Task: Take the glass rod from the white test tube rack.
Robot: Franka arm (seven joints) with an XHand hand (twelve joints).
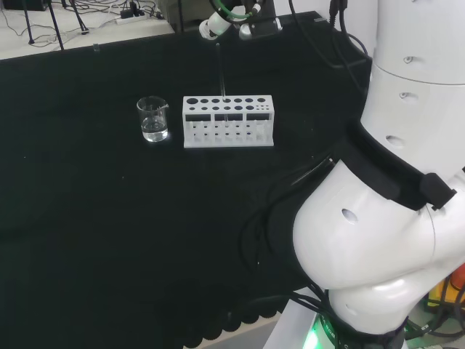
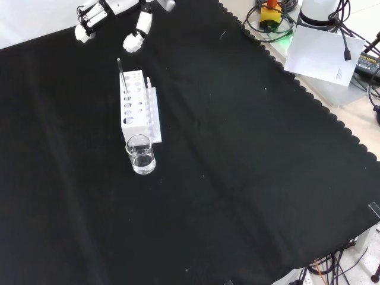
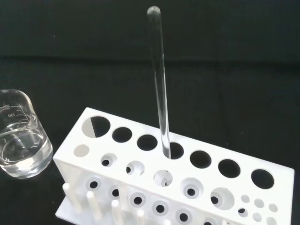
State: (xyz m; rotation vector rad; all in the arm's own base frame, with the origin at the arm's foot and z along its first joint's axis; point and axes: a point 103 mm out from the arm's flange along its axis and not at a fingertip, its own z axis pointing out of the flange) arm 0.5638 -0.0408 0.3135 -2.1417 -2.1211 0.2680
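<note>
Glass rod (image 3: 159, 89) upright in white test tube rack (image 2: 135, 108), untouched. Hand (image 2: 113, 15) at rack's twelve o'clock in front view, fingers relaxed, empty. Beaker (image 2: 141, 155) at six o'clock, just beside.

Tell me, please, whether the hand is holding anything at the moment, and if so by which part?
Nothing is held. The hand hangs open above the white test tube rack, its fingers clear of the glass rod, which stands in a rack hole.
</note>
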